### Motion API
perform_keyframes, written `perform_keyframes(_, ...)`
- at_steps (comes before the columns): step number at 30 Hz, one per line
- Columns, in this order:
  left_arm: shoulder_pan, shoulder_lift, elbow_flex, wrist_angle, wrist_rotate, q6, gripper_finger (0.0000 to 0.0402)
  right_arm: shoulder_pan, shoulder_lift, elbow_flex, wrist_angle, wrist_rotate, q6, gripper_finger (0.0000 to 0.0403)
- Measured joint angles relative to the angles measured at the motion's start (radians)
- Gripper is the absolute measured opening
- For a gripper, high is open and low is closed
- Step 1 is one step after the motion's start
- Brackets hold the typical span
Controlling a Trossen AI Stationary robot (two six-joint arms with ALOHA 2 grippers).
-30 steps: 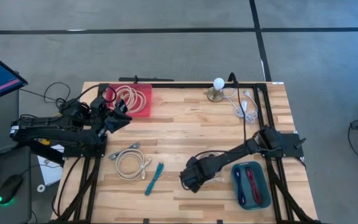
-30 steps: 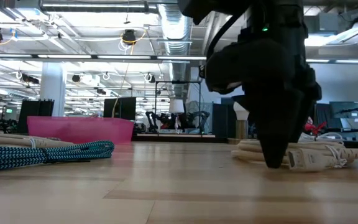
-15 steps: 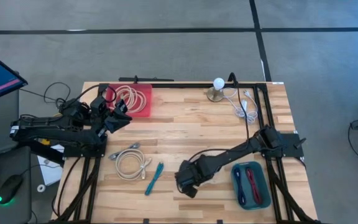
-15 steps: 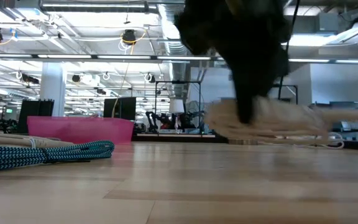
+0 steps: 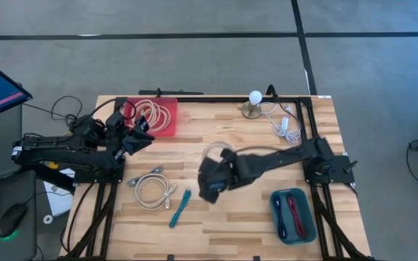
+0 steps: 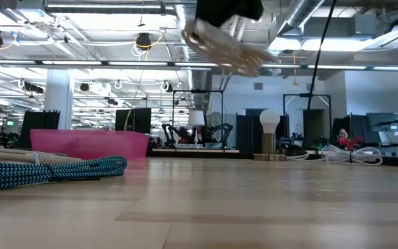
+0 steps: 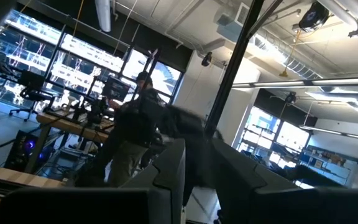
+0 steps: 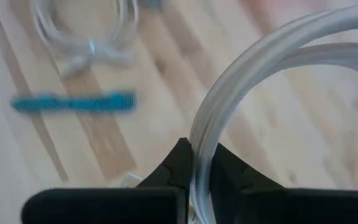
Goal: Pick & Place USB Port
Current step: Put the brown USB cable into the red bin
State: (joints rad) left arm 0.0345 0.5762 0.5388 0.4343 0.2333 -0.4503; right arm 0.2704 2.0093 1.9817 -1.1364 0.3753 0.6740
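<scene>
1. R gripper (image 5: 210,181) mid-table, up off the wood, jaws pinched on a coiled white cable (image 8: 241,81) — that's the task's USB lead by my read.
2. Low view: the coil (image 6: 220,41) hangs high above the tabletop (image 6: 254,207), tilted, nothing touching the wood.
3. R wrist view: loop runs right between the dark fingers (image 8: 179,168); grip looks narrow, on several strands together.
4. To do the carry well: move slow, coil swings easy; keep it high enough to pass over the other white coil (image 5: 151,190) and teal cable (image 5: 179,207).
5. Likely drop is the pink bin (image 5: 167,125) w/ cables already in it, just a guess. Release only once the coil is inside the rim.
6. L gripper (image 5: 142,134) waits beside that bin; its jaws are slightly open. Watch clearance w/ it on approach.
</scene>
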Motion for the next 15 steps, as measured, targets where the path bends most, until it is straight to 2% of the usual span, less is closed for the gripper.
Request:
perform_keyframes(4, 0.000, 0.024, 0.000, 0.000, -0.002, -0.021, 0.0076, -0.029, -0.080, 0.001, 0.102, 0.054, -0.097, 0.0021)
perform_keyframes(7, 0.000, 0.065, 0.000, 0.000, -0.032, -0.071, 0.0076, -0.043, -0.123, 0.001, 0.270, 0.046, -0.226, 0.0021)
perform_keyframes(10, 0.000, 0.119, 0.000, 0.000, -0.050, -0.136, 0.0076, -0.055, -0.143, 0.003, 0.417, -0.007, -0.348, 0.0021)
perform_keyframes(15, 0.000, 0.191, 0.000, 0.124, -0.050, -0.193, 0.0076, -0.073, -0.146, 0.002, 0.433, -0.034, -0.422, 0.0021)
